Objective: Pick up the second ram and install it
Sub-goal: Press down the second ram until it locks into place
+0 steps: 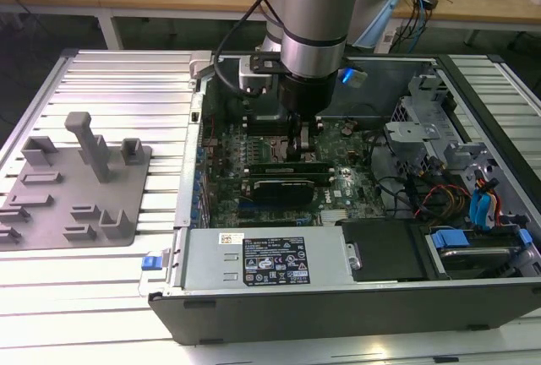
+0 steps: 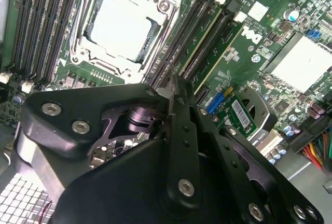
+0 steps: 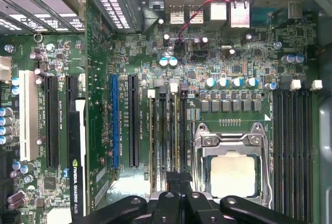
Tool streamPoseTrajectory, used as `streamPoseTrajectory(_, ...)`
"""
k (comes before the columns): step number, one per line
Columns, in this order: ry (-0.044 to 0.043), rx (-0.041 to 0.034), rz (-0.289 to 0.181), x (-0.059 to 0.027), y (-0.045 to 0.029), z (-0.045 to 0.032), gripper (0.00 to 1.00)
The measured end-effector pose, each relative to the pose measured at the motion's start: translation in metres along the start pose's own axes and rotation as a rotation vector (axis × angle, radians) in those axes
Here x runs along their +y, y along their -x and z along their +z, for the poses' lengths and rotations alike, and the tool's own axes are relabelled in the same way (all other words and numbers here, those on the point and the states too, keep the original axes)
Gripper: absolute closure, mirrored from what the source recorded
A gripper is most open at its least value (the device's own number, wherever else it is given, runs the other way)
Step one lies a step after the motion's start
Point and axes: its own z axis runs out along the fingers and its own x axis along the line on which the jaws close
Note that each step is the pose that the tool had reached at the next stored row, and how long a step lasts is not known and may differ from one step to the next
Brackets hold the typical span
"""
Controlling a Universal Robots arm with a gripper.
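My gripper (image 2: 174, 86), pinched narrow, presses on the memory slots (image 3: 168, 136) beside the socket — the second ram (image 2: 207, 42) looks seated, probably.

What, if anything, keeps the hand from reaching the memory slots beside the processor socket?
Likely nothing: the hand sits directly above the memory slots next to the processor socket, inside the open case, with no cable or card crossing them.

1. You'll find a black-and-white printed label (image 1: 275, 261) on the power supply (image 1: 211, 268), its print too fine to read.
2. A white logo (image 2: 252, 36) is printed on the motherboard (image 2: 270, 6).
3. White lettering (image 3: 77, 182) runs along the graphics card (image 3: 78, 146).
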Motion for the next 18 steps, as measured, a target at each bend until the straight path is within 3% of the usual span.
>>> streamPoseTrajectory(5, 0.0005, 0.0000, 0.000, -0.0284, 0.0005, -0.0003, 0.92)
streamPoseTrajectory(9, 0.0007, 0.0000, 0.000, -0.0415, 0.0008, -0.0004, 0.92)
streamPoseTrajectory(12, 0.0012, -0.0001, 0.000, -0.0564, 0.0011, -0.0005, 0.92)
streamPoseTrajectory(18, 0.0013, 0.0009, 0.003, -0.0577, 0.0021, 0.0081, 0.92)
